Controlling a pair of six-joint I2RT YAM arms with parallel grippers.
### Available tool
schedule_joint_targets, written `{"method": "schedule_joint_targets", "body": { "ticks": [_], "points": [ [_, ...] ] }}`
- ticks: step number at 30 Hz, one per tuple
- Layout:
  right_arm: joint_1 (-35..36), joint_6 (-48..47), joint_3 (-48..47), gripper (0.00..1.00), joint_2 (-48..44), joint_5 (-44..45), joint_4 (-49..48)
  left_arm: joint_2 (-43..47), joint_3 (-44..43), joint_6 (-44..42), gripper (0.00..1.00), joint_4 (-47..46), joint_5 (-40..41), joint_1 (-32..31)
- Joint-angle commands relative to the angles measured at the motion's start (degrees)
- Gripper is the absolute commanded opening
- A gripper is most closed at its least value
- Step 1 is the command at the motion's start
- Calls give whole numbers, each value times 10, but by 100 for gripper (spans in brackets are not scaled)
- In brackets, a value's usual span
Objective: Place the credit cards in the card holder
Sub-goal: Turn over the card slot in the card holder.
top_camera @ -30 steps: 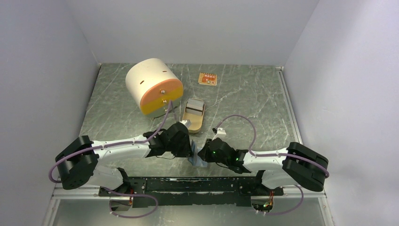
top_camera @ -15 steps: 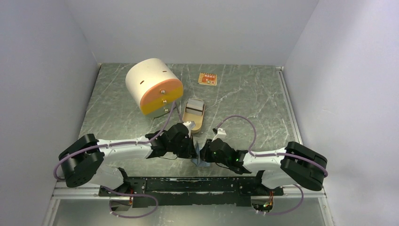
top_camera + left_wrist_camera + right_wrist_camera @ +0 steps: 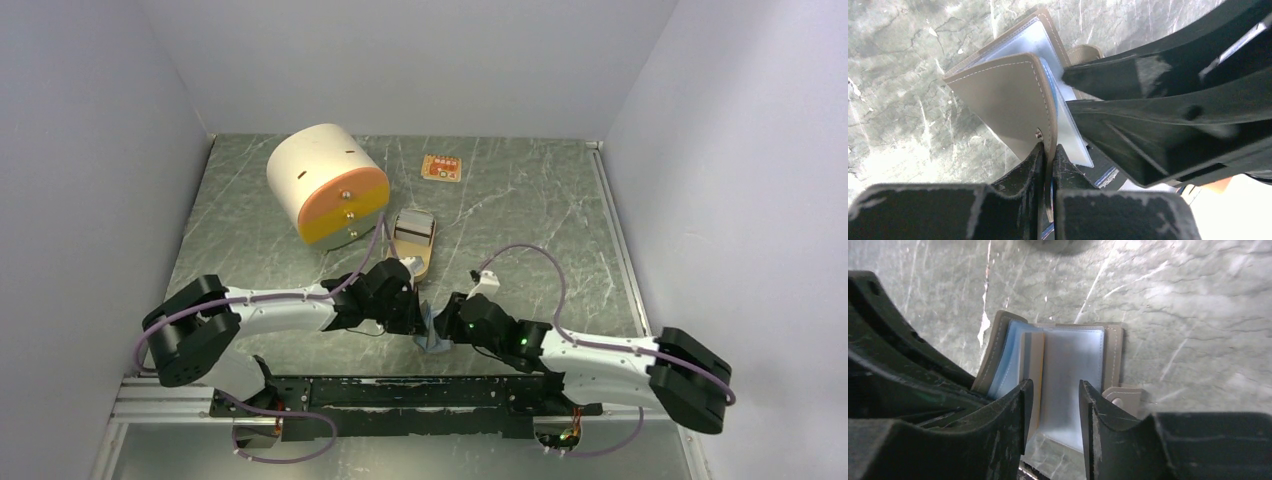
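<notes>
Left gripper (image 3: 1047,150): one, nearest the base rail; jaws pressed together on the edge of the holder's lifted cover, just below its snap stud.
Right gripper (image 3: 1053,390): one; fingers (image 3: 1018,412) standing apart with nothing between them, poised over the open sleeves, left gripper close by.
Card holder (image 3: 1075,357): one; taupe stitched book-style folder with clear plastic sleeves, lying open on the grey-green marbled table (image 3: 520,220), between the two grippers at the near edge; one cover held up and tilted.
Credit cards: one thin gold-orange card (image 3: 1032,357) counted, tucked upright in a sleeve near the fold; second card not made out.
Tan oval tin (image 3: 412,245): one, mid-table, just beyond the left gripper.
White cylinder with orange end face (image 3: 325,185): one, on its side, left of the tin.
Small tan printed card (image 3: 440,167): one, flat, far side, well apart from the holder.
</notes>
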State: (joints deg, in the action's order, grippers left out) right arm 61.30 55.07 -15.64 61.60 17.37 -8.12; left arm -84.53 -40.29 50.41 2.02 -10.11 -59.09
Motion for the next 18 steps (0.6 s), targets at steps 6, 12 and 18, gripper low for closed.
{"method": "schedule_joint_targets", "body": {
  "ticks": [6,12,18],
  "points": [
    [-13,-10,-22,47,-159,62,160,-11,-2,6,9,16,10,-4],
    [-14,-68,-58,50,-158,64,166,24,15,19,9,20,28,-4],
    [-19,-153,-118,54,-100,79,162,79,47,49,14,34,59,-2]
  ]
}}
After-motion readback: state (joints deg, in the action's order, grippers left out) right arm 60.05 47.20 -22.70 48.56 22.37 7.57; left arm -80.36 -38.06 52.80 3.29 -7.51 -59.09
